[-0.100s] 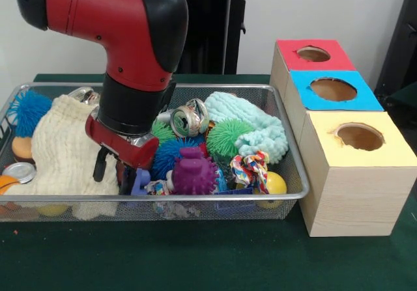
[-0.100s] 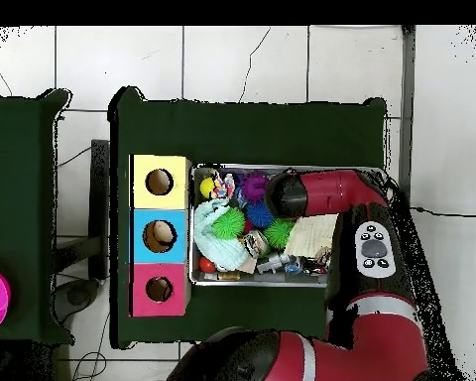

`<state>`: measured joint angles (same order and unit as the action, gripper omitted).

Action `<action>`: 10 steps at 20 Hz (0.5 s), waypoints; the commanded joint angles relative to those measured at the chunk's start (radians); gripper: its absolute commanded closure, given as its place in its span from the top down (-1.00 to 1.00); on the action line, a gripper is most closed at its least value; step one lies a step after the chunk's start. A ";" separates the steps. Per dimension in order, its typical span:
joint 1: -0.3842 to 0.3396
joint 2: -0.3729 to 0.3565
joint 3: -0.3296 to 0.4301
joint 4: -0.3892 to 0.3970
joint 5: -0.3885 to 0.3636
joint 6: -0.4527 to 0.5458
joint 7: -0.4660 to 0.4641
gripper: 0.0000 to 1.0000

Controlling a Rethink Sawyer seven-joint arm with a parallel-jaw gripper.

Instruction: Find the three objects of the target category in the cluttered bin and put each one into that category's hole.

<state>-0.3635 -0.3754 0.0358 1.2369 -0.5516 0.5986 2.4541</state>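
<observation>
Bin [image 1: 287,174] clutter under my fingers [image 1: 117,172].
I see them low between the cream cloth [image 1: 62,148] and purple spiky toy [image 1: 193,172]; whether they are clenched, I cannot tell.

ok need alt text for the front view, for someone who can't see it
A red and black robot arm reaches its gripper down into a wire mesh bin crowded with spiky balls, cloths and cans. Beside the bin stand three wooden boxes with holes on top: red, blue and yellow.

glossy red arm [image 1: 111,17] with black joint caps, a black wrist and red hand [image 1: 114,170].
</observation>
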 commanded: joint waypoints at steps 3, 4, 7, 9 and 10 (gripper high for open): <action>0.005 0.046 0.002 -0.075 -0.052 0.256 -0.233 1.00; 0.011 0.043 -0.005 -0.079 -0.057 0.279 -0.232 1.00; 0.009 0.052 -0.005 -0.101 -0.069 0.317 -0.236 1.00; -0.002 0.071 0.011 -0.120 -0.070 0.335 -0.252 1.00; -0.013 0.085 0.026 -0.126 -0.064 0.344 -0.263 1.00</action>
<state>-0.3633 -0.3544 0.0363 1.1628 -0.5515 0.8243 2.4541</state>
